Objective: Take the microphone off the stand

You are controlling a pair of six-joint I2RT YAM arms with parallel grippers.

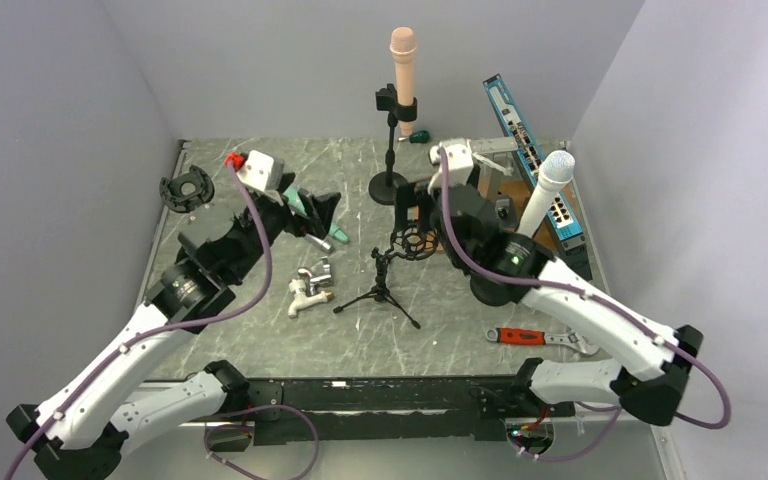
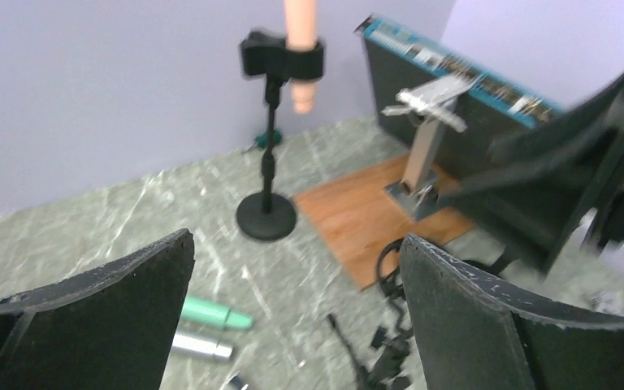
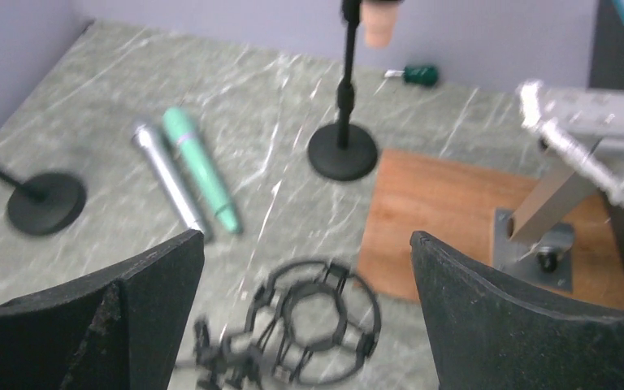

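The peach microphone (image 1: pixel 403 62) stands upright in the black clip of the round-base stand (image 1: pixel 389 186), at the upper centre of the top view, and neither arm touches it. The left gripper (image 2: pixel 296 240) hovers over the marble table (image 1: pixel 440 345) left of centre, fingers spread wide with nothing between them. Near it a green microphone (image 3: pixel 201 169) and a silver microphone (image 3: pixel 165 177) lie side by side. The right gripper (image 3: pixel 306 237), also spread and empty, hangs above an empty shock mount (image 1: pixel 416 241) on its tripod. A white microphone (image 1: pixel 546 190) leans at the right.
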